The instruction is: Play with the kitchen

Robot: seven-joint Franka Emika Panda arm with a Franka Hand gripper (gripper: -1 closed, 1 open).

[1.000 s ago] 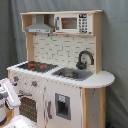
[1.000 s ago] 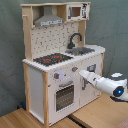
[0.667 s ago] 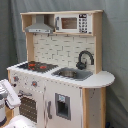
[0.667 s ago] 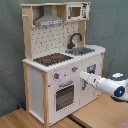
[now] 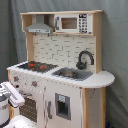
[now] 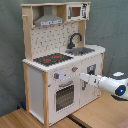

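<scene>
Pincer [image 6: 83,77] is seen at the tip of the white arm, reaching in from 3 o'clock in the second exterior view; whether its tips are apart or together can't be told. In the first exterior view the arm is seen at approx. 8 o'clock, w/ the tip hidden.

Kitchen [image 6: 35,85] is stood upright at frame centre in both exterior views, on a wood floor, w/ a grey backdrop behind. Grey hood [image 6: 48,21] and microwave [image 6: 76,11] are set at 12 o'clock on it; stovetop [image 6: 52,59] and sink [image 6: 82,50] w/ black faucet [image 6: 75,39] are set mid-height. Oven door [image 6: 65,96] is found at 6 o'clock, w/ knobs [image 6: 56,76] just above.

Key relation: the kitchen front lies directly ahead of the pincer, toward 9 o'clock in the second exterior view. The arm's long axis is run nearly level, pointed at the knob strip above the oven door. The tip is judged well short of the front panel, w/ a clear gap between. Only one arm is present.
</scene>
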